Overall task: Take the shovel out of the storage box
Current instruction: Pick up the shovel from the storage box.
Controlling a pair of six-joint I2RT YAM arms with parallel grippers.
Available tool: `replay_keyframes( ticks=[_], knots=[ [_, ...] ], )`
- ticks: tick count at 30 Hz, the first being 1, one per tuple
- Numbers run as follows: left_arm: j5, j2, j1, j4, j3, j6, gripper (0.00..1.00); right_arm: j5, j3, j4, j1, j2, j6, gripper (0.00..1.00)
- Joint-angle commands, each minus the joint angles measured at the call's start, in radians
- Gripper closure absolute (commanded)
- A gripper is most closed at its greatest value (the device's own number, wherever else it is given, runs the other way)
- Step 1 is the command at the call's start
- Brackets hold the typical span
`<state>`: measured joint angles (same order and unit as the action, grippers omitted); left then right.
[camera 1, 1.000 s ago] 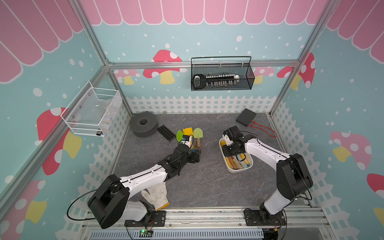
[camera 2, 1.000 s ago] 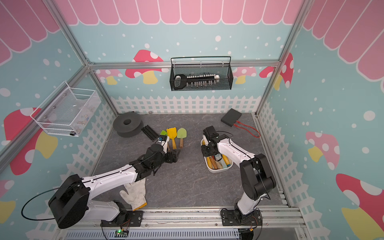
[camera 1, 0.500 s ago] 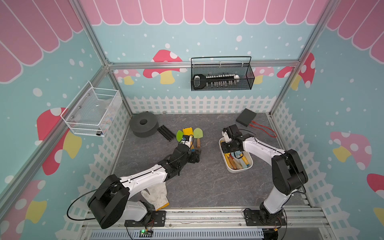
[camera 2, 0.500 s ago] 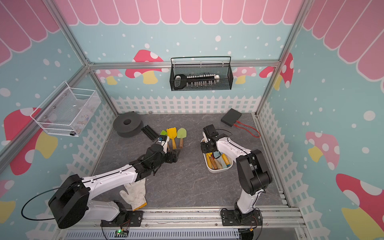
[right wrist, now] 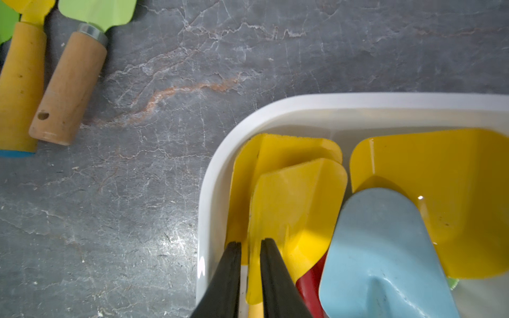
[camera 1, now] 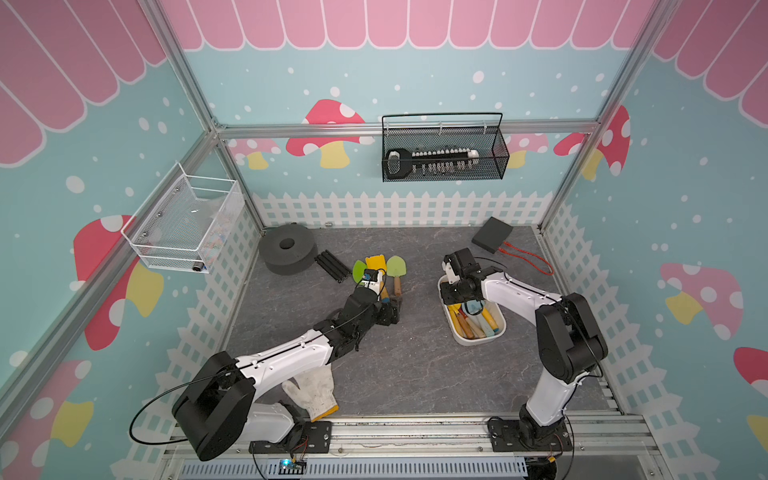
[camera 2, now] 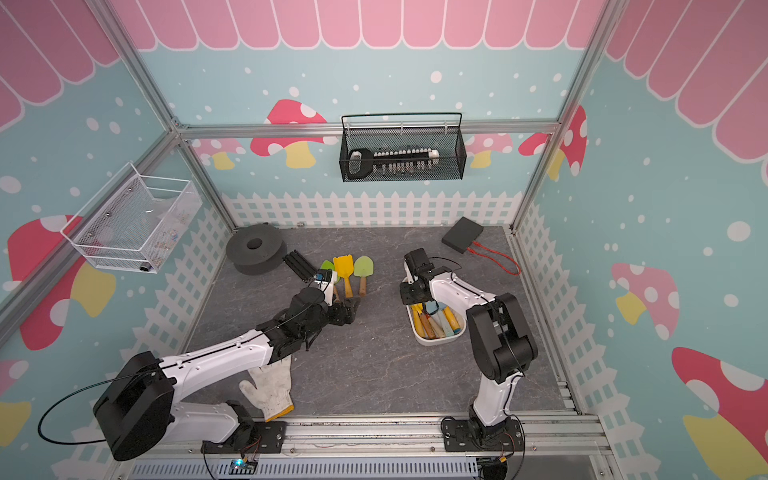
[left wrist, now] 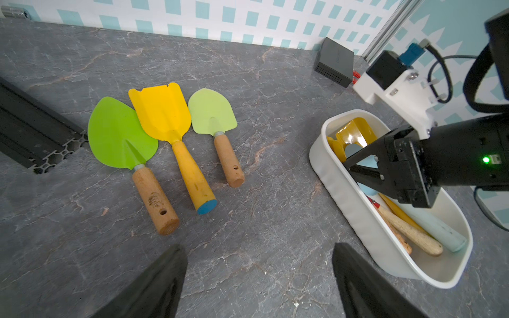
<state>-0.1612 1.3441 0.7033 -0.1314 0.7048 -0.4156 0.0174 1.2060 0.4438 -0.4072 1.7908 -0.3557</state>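
R gripper (right wrist: 251, 242) was down in box (right wrist: 209, 192), jaws pinched on side edge of yellow shovel (right wrist: 297, 206). Shovel lay inside by box wall, atop another yellow blade (right wrist: 275, 148). L gripper (left wrist: 257, 247) was spread wide, empty, over table (left wrist: 275, 192).

Risk: thin-edge pinch could slip or twist on lift. Blue shovel (right wrist: 385, 247) lying against it might drag along or tip box.

Box also held a wide yellow scoop (right wrist: 440, 192), red handle (right wrist: 311, 283) and wooden handles (left wrist: 410, 232). Black basket (camera 1: 442, 153) held a brush-like tool, unclear.
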Motion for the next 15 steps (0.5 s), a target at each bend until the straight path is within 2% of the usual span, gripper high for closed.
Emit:
replay_keyframes(
  ticks=[1,9,15],
  knots=[
    [-0.015,-0.019,0.007,0.013,0.005,0.001,0.13,-0.019,0.021,-0.002,0.002,0.022,-0.003,0.82],
    [-0.015,-0.033,0.007,0.015,0.002,0.001,0.13,-0.008,0.018,-0.002,0.001,0.002,0.003,0.91],
    [-0.01,-0.034,0.007,0.013,0.002,-0.005,0.13,0.004,-0.016,-0.02,0.001,-0.075,-0.015,0.97]
  ],
)
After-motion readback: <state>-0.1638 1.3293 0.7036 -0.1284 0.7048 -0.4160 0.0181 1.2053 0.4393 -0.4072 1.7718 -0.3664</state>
